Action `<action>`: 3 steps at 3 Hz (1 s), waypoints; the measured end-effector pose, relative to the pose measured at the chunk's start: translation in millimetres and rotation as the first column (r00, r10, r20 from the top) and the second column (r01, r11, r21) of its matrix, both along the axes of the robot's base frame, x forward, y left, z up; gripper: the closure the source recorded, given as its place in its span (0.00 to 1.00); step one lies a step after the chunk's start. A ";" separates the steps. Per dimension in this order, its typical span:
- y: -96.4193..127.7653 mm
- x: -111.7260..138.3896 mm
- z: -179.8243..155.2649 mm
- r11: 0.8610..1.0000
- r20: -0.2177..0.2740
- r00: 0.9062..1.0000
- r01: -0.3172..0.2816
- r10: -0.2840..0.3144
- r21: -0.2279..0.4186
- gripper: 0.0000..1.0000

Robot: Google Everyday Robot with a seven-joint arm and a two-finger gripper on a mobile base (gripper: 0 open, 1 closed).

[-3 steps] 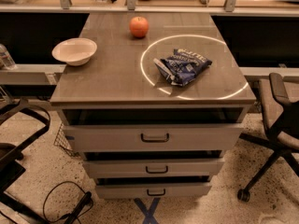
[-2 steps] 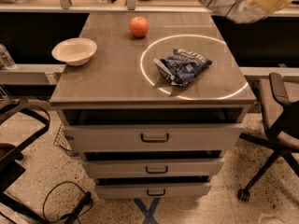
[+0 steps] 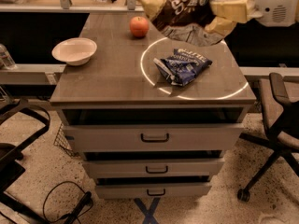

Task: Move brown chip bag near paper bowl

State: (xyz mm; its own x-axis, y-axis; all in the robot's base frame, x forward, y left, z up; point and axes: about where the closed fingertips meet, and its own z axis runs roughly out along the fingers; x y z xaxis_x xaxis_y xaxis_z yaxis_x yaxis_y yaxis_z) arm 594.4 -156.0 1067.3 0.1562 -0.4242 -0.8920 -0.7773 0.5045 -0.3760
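The gripper, clamped on the brown chip bag, holds it aloft over the bench's back right corner, long axis crosswise, with the paper bowl well apart by the left edge.

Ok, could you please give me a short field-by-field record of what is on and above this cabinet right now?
gripper: upper right, above the back right of the cabinet top, shut on the brown chip bag
brown chip bag: held in the air, off the top
paper bowl: back left of the top, empty
apple: back centre, right of the bowl
blue chip bag: lying on the right half
task status: bag not yet near bowl
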 end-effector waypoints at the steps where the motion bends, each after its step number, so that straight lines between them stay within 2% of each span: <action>1: 40.3 -1.3 -7.7 0.994 0.024 0.994 -0.111 0.111 -0.021 1.00; 2: 74.4 14.3 -20.5 0.987 0.028 0.988 -0.152 0.154 -0.043 1.00; 3: 105.0 39.0 -37.4 0.982 0.011 0.983 -0.180 0.181 -0.057 1.00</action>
